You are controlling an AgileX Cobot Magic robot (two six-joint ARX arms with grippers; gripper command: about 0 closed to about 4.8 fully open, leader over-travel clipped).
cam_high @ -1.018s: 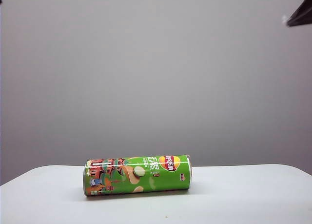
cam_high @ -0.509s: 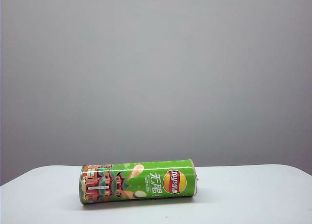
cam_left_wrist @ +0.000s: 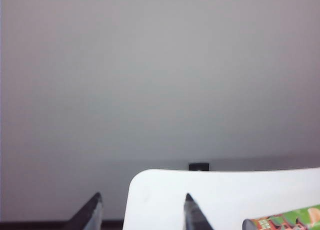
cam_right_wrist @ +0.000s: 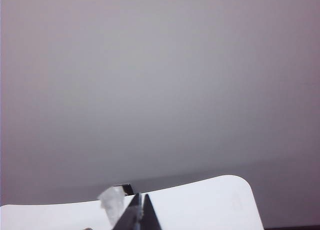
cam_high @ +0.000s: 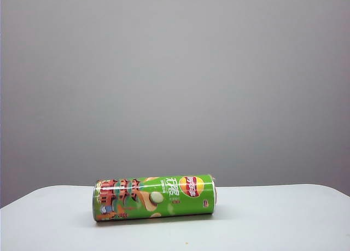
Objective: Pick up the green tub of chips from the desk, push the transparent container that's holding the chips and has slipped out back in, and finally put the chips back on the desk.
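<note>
**Me:** Looking across the tabletop [cam_high: 273,218], I am seeing the green tub of chips [cam_high: 154,198] lying on its side near the middle, logo toward its right end. It is touching nothing but the surface. Neither of my arms is showing in the exterior view.

**Partner:** And your pincers?

**Me:** My left pincer [cam_left_wrist: 142,210] is standing part open with nothing between its tips, hovering off the tabletop's corner; one end of the tub is just peeking into that wrist view. My right pincer [cam_right_wrist: 140,210] is pressed fully together, empty, pointing over the opposite corner.

**Partner:** Is the transparent container sticking out?

**Me:** I am making out only a thin pale rim at the tub's right end, so I am judging it pushed in and the tub put down; I cannot see the chips at all.

**Partner:** So what is mattering now?

**Me:** I am reckoning the job is to keep both arms well clear. A round tub on a smooth surface is liable to roll, so I am wanting no brush against it, and I am checking that it is resting quietly.
</note>
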